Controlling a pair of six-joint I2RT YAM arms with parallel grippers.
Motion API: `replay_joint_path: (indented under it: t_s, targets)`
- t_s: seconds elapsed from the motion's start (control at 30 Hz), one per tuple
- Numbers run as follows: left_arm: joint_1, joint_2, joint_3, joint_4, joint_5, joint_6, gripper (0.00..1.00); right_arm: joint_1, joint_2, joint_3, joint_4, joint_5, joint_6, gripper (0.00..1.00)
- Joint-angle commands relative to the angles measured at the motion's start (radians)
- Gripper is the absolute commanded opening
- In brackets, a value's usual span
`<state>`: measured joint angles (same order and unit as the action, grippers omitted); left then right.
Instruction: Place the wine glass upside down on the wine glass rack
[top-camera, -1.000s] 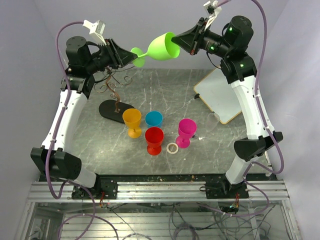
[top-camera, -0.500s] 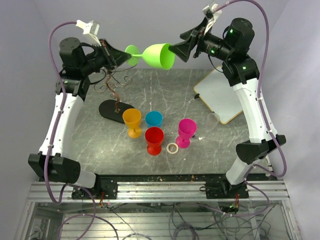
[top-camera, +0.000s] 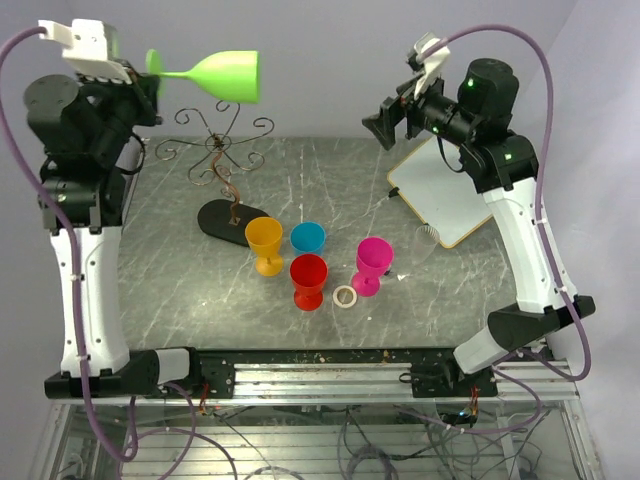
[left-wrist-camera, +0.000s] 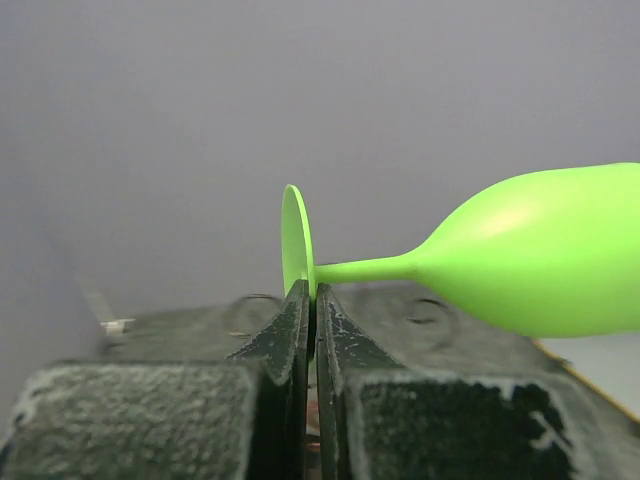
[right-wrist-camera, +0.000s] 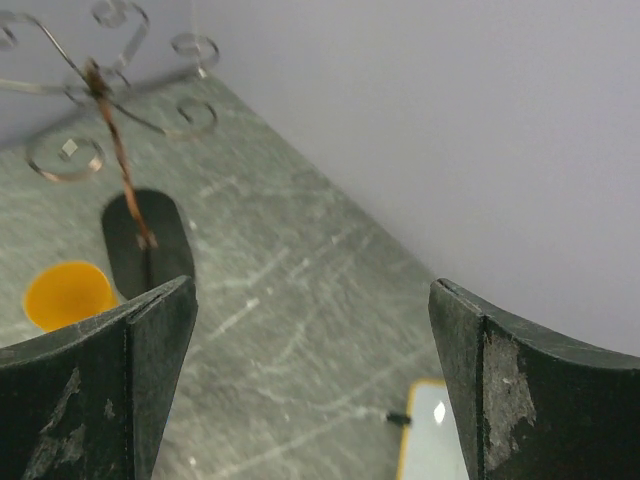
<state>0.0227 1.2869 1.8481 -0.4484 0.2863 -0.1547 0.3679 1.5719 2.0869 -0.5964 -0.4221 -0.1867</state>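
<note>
2 arms, 5 cups, 1 rack, 1 ring, 1 board. L gripper (left-wrist-camera: 312, 296) is clamped tight on the round foot of the green wine glass (top-camera: 222, 75), w/ both fingers pinching the disc edge-on and no gap showing. The glass lies sideways in the air: stem level, bowl pointing toward the R side in top view, mouth turned away from the L wrist cam, so can't tell what's inside. It sits high above the wine glass rack (top-camera: 218, 152) and apart from it, not touching any of the curled wire arms. The rack stands upright on its black oval base, far-left part of the grey table (top-camera: 200, 290). R gripper (right-wrist-camera: 310, 292) has fingers spread wide w/ only table and wall between them. It hangs in mid-air at the far R, above the white board (top-camera: 440, 190), well apart from the glass. The other 4 cups stand upright, mouths up, bunched mid-table just R of the rack base: orange cup (top-camera: 265, 240), blue cup (top-camera: 308, 236), red cup (top-camera: 309, 275), pink cup (top-camera: 373, 258). From above, their insides show only their own colour. The small ring (top-camera: 346, 296) lies flat between the red and pink cup feet.
</note>
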Motion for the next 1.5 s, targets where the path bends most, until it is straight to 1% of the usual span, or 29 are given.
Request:
replay_joint_path:
  t_s: [0.0, 0.07, 0.23, 0.37, 0.47, 0.63, 0.7, 0.77, 0.9, 0.97, 1.07, 1.17, 1.27, 1.33, 1.37, 1.47]
  targets:
    - [0.06, -0.036, 0.072, -0.075, -0.302, 0.245, 0.07, -0.001, -0.041, -0.113, -0.074, 0.134, -0.14, 1.0]
    - [0.097, -0.051, 0.077, -0.07, -0.375, 0.323, 0.07, 0.001, -0.057, -0.17, -0.084, 0.17, -0.157, 1.0]
    - [0.181, -0.053, 0.083, -0.054, -0.559, 0.515, 0.07, 0.0, -0.091, -0.267, -0.101, 0.175, -0.179, 1.0]
    - [0.189, -0.019, 0.081, -0.039, -0.685, 0.65, 0.07, 0.0, -0.107, -0.351, -0.073, 0.199, -0.194, 1.0]
    - [0.19, 0.022, 0.065, -0.014, -0.759, 0.739, 0.07, -0.001, -0.118, -0.423, -0.042, 0.185, -0.222, 1.0]
    - [0.188, 0.109, 0.036, 0.036, -0.834, 0.856, 0.07, -0.015, -0.135, -0.543, 0.023, 0.139, -0.253, 1.0]
    - [0.185, 0.123, 0.012, 0.067, -0.83, 0.895, 0.07, -0.022, -0.143, -0.57, 0.034, 0.132, -0.26, 1.0]
    - [0.178, 0.126, -0.026, 0.102, -0.797, 0.953, 0.07, -0.025, -0.153, -0.585, 0.03, 0.128, -0.269, 1.0]
    - [0.139, 0.109, -0.117, 0.131, -0.693, 1.084, 0.07, -0.032, -0.171, -0.612, 0.027, 0.097, -0.267, 1.0]
    - [0.12, 0.102, -0.158, 0.123, -0.619, 1.15, 0.07, -0.032, -0.174, -0.622, 0.027, 0.083, -0.264, 1.0]
    - [0.078, 0.102, -0.176, 0.072, -0.541, 1.252, 0.07, -0.032, -0.174, -0.634, 0.033, 0.076, -0.264, 1.0]
    - [0.03, 0.1, -0.205, 0.057, -0.505, 1.362, 0.07, -0.033, -0.174, -0.645, 0.037, 0.08, -0.268, 1.0]
    - [-0.02, 0.087, -0.26, 0.09, -0.496, 1.46, 0.07, -0.034, -0.175, -0.65, 0.032, 0.07, -0.274, 1.0]
    - [-0.027, 0.084, -0.277, 0.091, -0.467, 1.494, 0.07, -0.033, -0.176, -0.648, 0.027, 0.06, -0.276, 1.0]
    - [-0.053, 0.092, -0.262, 0.065, -0.45, 1.494, 0.07, -0.033, -0.177, -0.648, 0.026, 0.057, -0.275, 0.99]
    - [-0.071, 0.109, -0.221, 0.018, -0.39, 1.485, 0.07, -0.033, -0.18, -0.655, 0.029, 0.055, -0.277, 1.0]
